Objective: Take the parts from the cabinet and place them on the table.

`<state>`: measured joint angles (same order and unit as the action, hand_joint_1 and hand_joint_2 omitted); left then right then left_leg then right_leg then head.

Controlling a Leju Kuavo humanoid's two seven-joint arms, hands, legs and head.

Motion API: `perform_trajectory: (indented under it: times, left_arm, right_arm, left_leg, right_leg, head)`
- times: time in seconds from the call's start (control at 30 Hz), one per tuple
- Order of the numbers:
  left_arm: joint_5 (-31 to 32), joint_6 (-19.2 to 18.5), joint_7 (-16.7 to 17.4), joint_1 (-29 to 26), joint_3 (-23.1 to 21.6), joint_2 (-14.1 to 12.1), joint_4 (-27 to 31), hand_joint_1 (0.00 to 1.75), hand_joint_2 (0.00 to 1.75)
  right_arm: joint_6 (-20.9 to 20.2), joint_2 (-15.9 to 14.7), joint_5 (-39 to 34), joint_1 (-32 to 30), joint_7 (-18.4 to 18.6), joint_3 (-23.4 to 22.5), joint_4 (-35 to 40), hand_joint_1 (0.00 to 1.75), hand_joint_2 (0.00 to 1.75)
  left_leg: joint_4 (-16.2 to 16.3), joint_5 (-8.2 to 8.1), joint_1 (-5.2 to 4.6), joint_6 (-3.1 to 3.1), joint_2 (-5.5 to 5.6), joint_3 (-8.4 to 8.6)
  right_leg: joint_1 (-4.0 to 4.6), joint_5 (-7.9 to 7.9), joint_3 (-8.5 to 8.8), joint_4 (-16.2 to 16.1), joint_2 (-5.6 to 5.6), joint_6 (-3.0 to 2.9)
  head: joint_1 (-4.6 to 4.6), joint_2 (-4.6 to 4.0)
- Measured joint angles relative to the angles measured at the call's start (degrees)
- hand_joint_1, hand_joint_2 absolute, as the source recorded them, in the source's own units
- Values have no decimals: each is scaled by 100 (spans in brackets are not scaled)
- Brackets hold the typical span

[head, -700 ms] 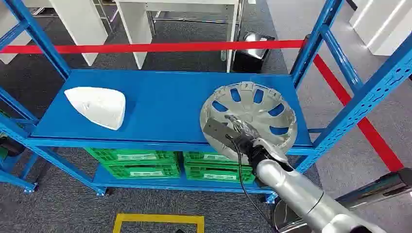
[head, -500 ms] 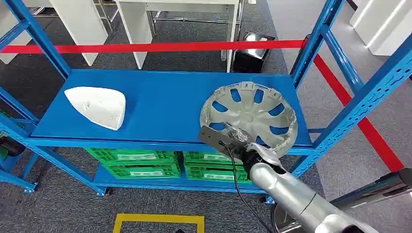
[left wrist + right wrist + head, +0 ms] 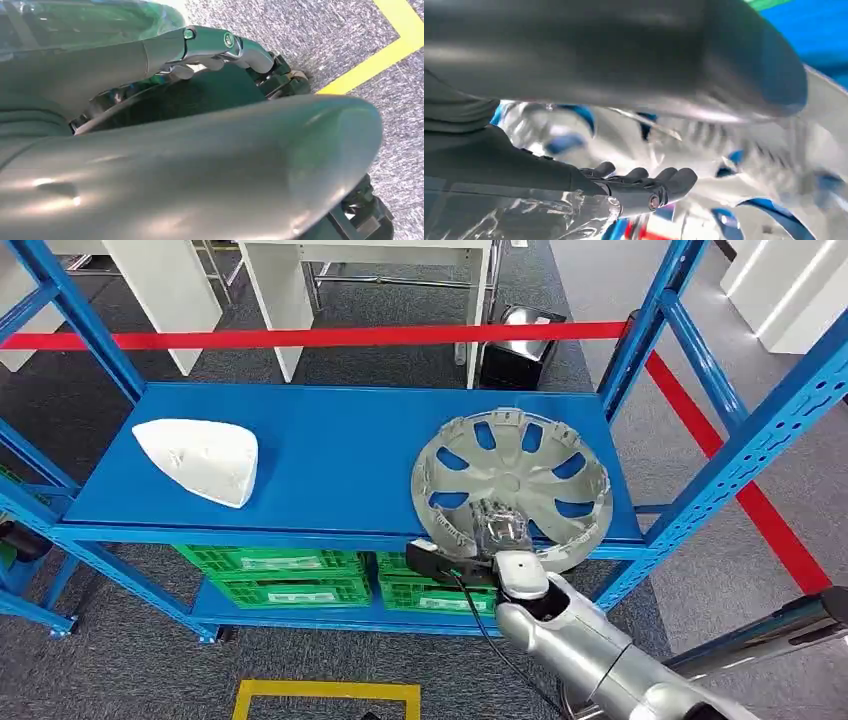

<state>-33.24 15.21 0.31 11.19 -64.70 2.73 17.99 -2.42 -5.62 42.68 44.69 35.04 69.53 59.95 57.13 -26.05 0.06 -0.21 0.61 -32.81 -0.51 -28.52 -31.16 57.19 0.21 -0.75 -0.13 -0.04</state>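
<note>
Left of hubcap (image 3: 512,483), white part (image 3: 200,460)

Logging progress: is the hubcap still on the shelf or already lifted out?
On the shelf. The hubcap lies flat at the front right of the blue shelf, with the right hand over its near rim; a grip cannot be told.

The right arm (image 3: 590,655) is a smooth silver tube with a thin dark seam ring. A black cable (image 3: 490,630) runs along it to a flat black camera block (image 3: 435,562) at the wrist. The right hand (image 3: 500,527) looks clear-wrapped, with dark rounded fingers (image 3: 674,181). The left hand (image 3: 220,45) has grey, glossy links.
</note>
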Motion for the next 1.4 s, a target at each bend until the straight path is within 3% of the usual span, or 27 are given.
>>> perform_trajectory:
  times: [0.1,0.23,0.67,0.7,1.4]
  left_arm:
    - [-7,-4,-24,-2,0,0,0,0,0]
    - [-52,-28,-44,-3,0,2,0,0,0]
    - [-20,-74,-63,10,0,24,0,0,0]
    - [-20,-74,-63,10,0,28,0,0,0]
    - [26,-77,-61,9,0,39,0,0,0]
  right_arm:
    - [-298,11,758,-75,15,31,-112,0,0]
    - [-497,13,1195,-145,24,20,-173,0,0]
    - [-744,92,1483,-289,13,-59,-334,0,0]
    - [-748,94,1483,-292,9,-72,-339,0,175]
    - [-870,109,1072,-326,-4,-319,-345,0,175]
  left_leg:
    - [0,0,0,0,0,0]
    - [0,0,0,0,-1,0]
    - [-1,0,0,-1,-1,9]
    - [-1,0,0,-1,-1,11]
    - [-2,2,0,-2,-1,34]
  right_leg:
    - [0,0,0,0,0,0]
    - [0,0,-1,0,2,0]
    - [0,0,6,0,1,-1]
    - [0,0,8,0,1,-1]
    - [-1,0,25,-1,0,-1]
  head:
    - [0,0]
    - [-2,0]
    - [0,0]
    - [-2,0]
    - [0,0]
